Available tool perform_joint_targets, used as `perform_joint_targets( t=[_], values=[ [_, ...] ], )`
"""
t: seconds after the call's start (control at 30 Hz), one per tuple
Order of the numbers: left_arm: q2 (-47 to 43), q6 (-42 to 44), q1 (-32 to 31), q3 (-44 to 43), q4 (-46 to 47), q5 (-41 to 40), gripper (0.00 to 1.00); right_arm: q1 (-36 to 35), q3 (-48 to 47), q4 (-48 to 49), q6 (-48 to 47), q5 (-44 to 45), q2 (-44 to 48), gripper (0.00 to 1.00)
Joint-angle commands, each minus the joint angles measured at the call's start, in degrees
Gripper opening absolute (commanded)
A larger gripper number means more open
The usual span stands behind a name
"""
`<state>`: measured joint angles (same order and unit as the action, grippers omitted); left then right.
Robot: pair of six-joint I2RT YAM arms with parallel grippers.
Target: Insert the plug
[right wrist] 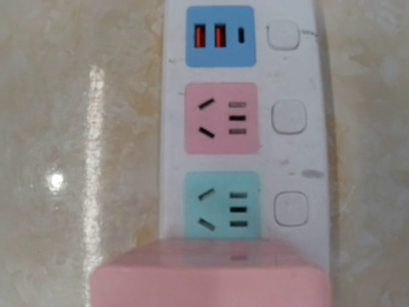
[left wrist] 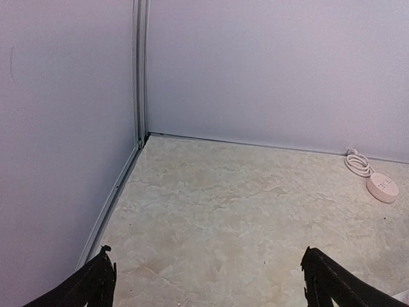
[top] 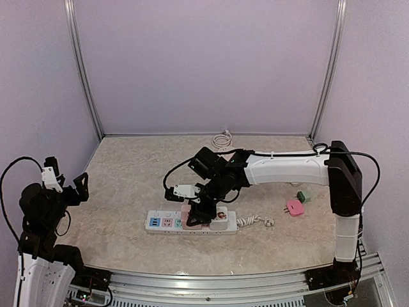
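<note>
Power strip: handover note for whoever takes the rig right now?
Left gripper: open, empty, idle at far left.
Right gripper: shut on pink plug, held at the power strip beside the teal socket.
Done: plug in grasp, at the strip.
Left: seating not visible; press home if needed, then release.

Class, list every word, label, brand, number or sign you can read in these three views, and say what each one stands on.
No text can be read in any view.
power strip: the blue, pink and green panels and the three white buttons carry no print.
pink plug: plain face, no lettering.
round white socket puck by the back wall: only small dark marks, too small to read.
</note>
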<state>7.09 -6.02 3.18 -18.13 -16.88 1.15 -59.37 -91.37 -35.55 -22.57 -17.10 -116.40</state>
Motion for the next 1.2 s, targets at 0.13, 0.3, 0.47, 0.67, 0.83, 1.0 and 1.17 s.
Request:
perform_joint_targets(
  t=[0.13, 0.3, 0.47, 0.67, 0.83, 1.0, 1.17],
  values=[
    [-0.5, 0.0, 0.2, 0.6, 0.8, 0.5, 0.99, 1.0, 5.0, -5.6, -0.8, 4.0, -2.9, 0.02],
    [-0.6, 0.1, 0.2, 0.6, 0.7, 0.4, 0.99, 1.0, 3.5, -5.3, -0.9, 5.0, -3.4, 0.18],
    [-0.6, 0.1, 0.1, 0.6, 0.7, 0.5, 0.99, 1.1, 3.7, -6.4, -1.4, 6.5, -3.9, 0.01],
    [-0.4, 0.2, 0.0, 0.6, 0.7, 0.5, 0.99, 1.1, 2.8, -10.6, -1.4, 11.2, -7.9, 0.00],
    [-0.5, 0.2, -0.1, 0.6, 0.7, 0.5, 0.99, 2.4, 6.7, -10.7, -0.4, 11.7, -6.5, 0.00],
    [-0.6, 0.2, -0.2, 0.6, 0.7, 0.5, 0.99, 2.3, 4.0, -11.2, 0.2, 11.4, -8.2, 0.00],
    [-0.6, 0.2, -0.2, 0.6, 0.7, 0.7, 0.99, 2.3, 4.3, -9.2, 1.3, 11.7, -6.3, 0.33]
  ],
)
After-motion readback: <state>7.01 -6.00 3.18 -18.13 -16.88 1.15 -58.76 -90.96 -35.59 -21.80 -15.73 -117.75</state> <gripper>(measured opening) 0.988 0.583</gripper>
